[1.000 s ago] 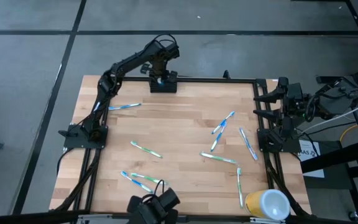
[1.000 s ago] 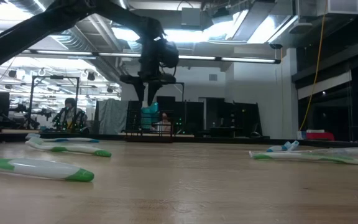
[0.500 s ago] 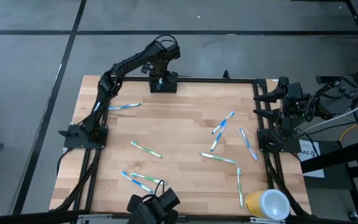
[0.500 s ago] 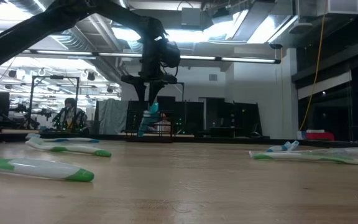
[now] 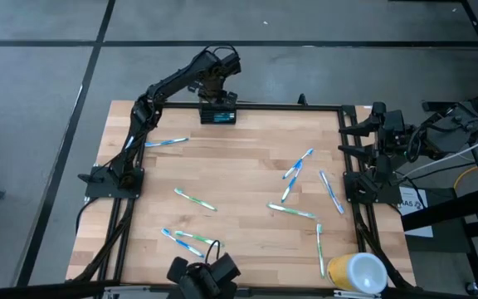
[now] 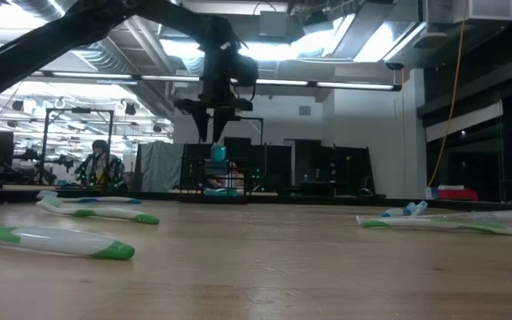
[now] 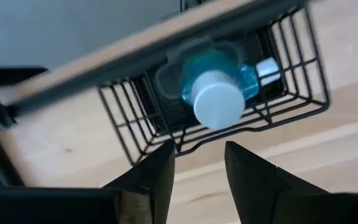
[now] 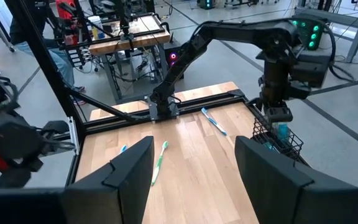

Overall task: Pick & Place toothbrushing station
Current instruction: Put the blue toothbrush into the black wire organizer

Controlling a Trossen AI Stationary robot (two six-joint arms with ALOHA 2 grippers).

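Black wire-mesh caddy (image 5: 218, 115) at the far edge of the wooden surface (image 5: 231, 178), left of centre, against the black frame rail (image 5: 280, 106). Inside: a blue bottle with a white cap (image 7: 217, 99), upright; a small white item beside it, too blurred to identify. Same caddy visible far across the surface in the low view (image 6: 216, 187), blue showing through the mesh.

Left gripper (image 5: 212, 87) directly above the caddy, pointing down, jaws parted and empty; wrist view puts the fingertips (image 7: 160, 163) just short of the caddy's near wall, bottle cap in line with the gap. Low view shows the gripper (image 6: 213, 133) hanging clear above the caddy top, not touching.

Right arm parked at the right edge of the surface, gripper (image 5: 348, 133) well apart from the caddy, jaws partly open, nothing held.

Toothbrushes scattered across the surface: one near the left arm's side (image 5: 166, 142), a cluster right of centre (image 5: 295, 170), one mid-left (image 5: 194, 199), several at the near-left edge (image 5: 187, 240), one along the near right (image 5: 319, 247). None touching the caddy. Yellow-and-white cup (image 5: 357, 272) standing at the near-right corner. Camera mount (image 5: 203, 276) on the near edge.

Person seated in the room behind the surface (image 6: 100, 164), far left in the low view.
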